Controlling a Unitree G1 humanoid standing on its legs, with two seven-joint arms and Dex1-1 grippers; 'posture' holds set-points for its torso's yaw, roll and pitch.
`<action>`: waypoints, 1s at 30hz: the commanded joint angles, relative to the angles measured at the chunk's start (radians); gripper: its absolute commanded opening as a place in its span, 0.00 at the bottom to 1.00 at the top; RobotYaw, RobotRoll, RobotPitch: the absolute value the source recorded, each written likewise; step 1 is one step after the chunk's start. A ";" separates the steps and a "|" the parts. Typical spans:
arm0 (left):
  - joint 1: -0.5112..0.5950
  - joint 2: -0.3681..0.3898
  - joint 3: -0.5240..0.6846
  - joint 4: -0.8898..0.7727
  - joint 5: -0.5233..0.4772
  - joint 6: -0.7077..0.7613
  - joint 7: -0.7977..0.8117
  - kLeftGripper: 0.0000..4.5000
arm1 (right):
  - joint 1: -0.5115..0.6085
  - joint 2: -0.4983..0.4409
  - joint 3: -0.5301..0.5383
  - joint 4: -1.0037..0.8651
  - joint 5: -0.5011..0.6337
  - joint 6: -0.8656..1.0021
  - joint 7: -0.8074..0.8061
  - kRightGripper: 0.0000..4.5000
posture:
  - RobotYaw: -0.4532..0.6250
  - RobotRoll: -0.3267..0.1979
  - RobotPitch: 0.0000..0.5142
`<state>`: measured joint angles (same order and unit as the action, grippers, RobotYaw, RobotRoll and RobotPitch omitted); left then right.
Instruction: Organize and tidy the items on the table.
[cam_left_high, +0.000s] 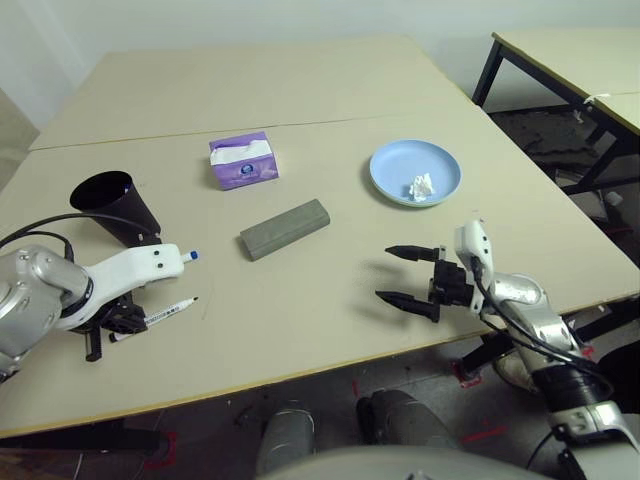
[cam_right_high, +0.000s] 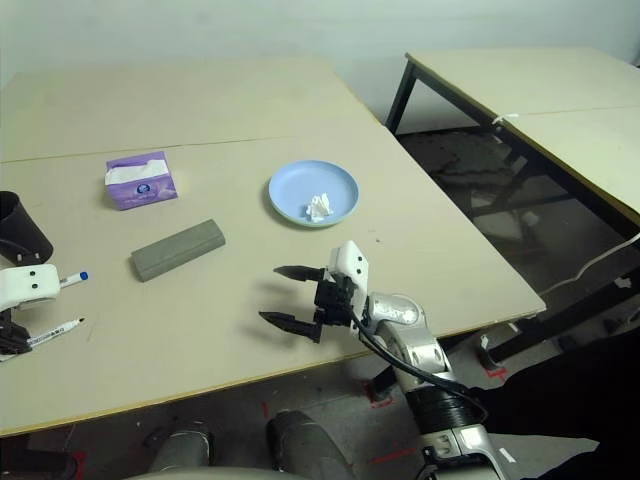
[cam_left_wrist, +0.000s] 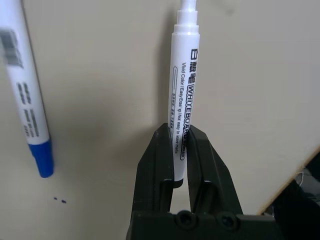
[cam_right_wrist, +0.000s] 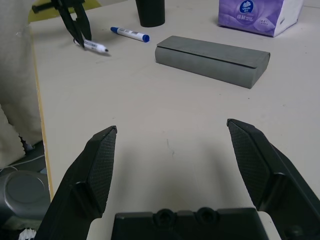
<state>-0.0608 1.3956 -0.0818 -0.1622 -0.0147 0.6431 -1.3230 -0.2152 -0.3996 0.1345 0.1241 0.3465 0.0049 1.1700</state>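
left gripper (cam_left_wrist: 181, 165) clamping black-capped marker (cam_left_wrist: 183, 85), right gripper (cam_right_wrist: 172, 160) spread

Beige matte worktop (cam_left_high: 300, 310), seam line running across it. Pale wall (cam_left_high: 300, 15) behind its far edge. To the worktop's right, a second beige table (cam_right_high: 520, 85) on black metal legs, well apart. Dark floor (cam_right_high: 480, 190) between them; red tape marks (cam_right_high: 375, 392) below the worktop's near edge.
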 joint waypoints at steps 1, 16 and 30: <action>-0.011 -0.015 0.134 -0.080 -0.156 0.087 -0.056 0.06 | -0.012 -0.010 -0.007 0.011 0.006 -0.013 0.011 1.00 | 0.40 0.62 0.11; -0.260 -0.476 0.729 -0.056 -0.548 0.353 0.400 0.06 | -0.034 0.039 -0.085 0.045 0.059 0.032 -0.093 1.00 | 0.45 0.62 0.11; -0.272 -0.565 0.820 0.071 -0.390 0.000 0.810 0.06 | -0.039 0.031 -0.064 0.052 0.047 0.036 -0.064 1.00 | 0.49 0.62 0.13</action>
<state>-0.3519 0.8308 0.7661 -0.1286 -0.4505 0.6851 -0.5397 -0.2433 -0.3650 0.0628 0.1681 0.3965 0.0313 1.1008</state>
